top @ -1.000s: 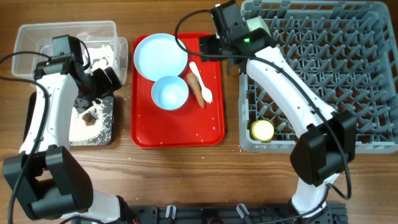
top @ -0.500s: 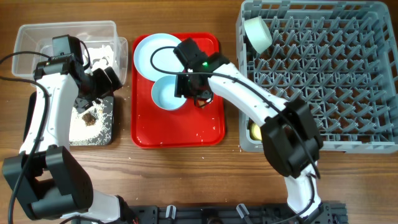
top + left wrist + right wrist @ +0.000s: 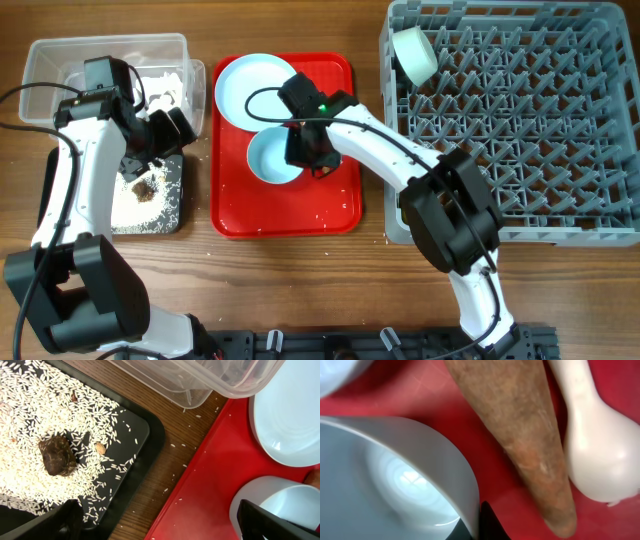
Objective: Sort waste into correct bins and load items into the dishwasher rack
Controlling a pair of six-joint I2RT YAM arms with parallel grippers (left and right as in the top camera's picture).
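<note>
My right gripper is down on the red tray, shut on the right rim of the mint-green bowl, one finger inside and one outside. Just right of it lie the orange-brown carrot stick and the white spoon. The round pale plate sits at the tray's back. A white bowl lies tilted in the grey dishwasher rack's back left corner. My left gripper hangs open over the black tray's right edge, holding nothing.
The black tray holds rice grains and a brown scrap. Behind it stands the clear tub with white tissue inside. The red tray lies between the bins and the rack. Stray grains dot the wood.
My right arm swung from the rack's back left corner, leaving the white bowl there, down to the red tray and shut on the mint-green bowl's rim. The left arm has not moved.
</note>
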